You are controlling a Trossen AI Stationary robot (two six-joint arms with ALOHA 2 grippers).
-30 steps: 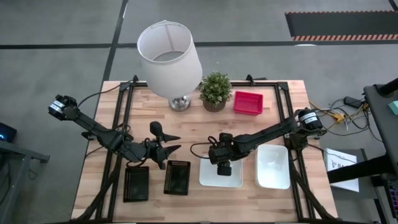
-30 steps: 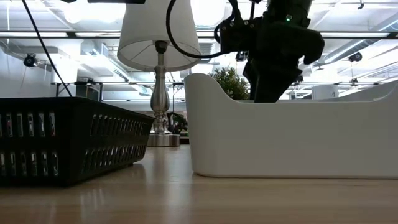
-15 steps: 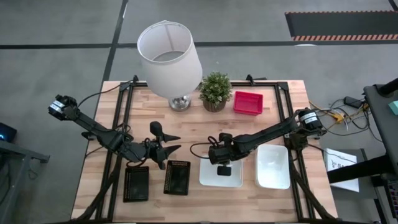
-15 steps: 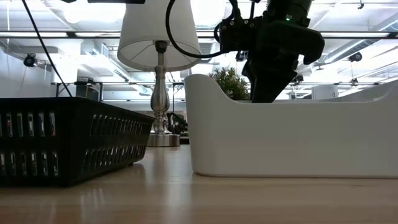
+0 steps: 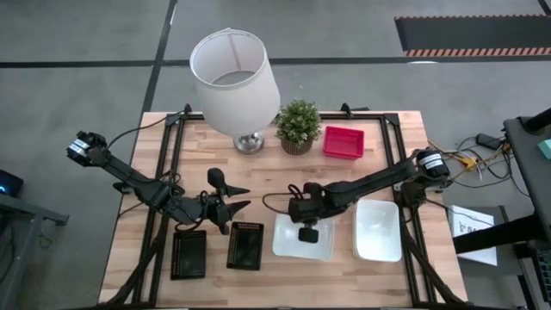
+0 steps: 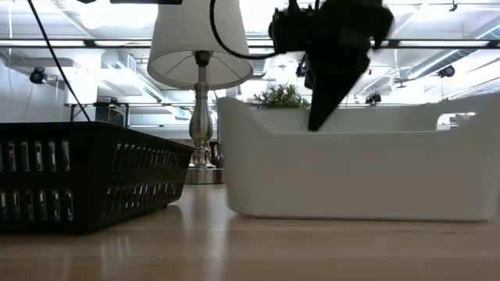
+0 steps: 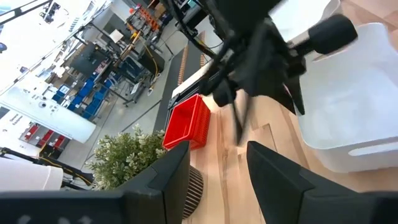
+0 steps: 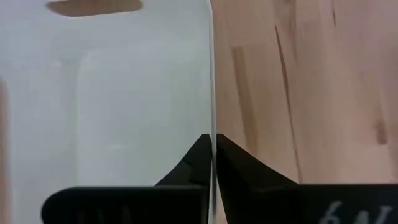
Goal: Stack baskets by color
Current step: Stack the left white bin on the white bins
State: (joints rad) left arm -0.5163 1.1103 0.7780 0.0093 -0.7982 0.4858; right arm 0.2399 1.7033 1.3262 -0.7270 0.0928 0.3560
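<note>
2 white baskets [image 5: 303,241] [image 5: 377,231] at front right, 2 black [image 5: 188,255] [image 5: 245,245] front left, 1 red [image 5: 343,141] at back.

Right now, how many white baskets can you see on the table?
2: one white basket near the table's front middle, its wall pinched by the right gripper, and another white basket beside it toward the right edge. More may be nested inside.

Overhead camera straight down on whole table [image 5: 284,267], low camera level at tabletop close to white basket [image 6: 351,172], wrist cameras looking past own fingers, basket shared
</note>
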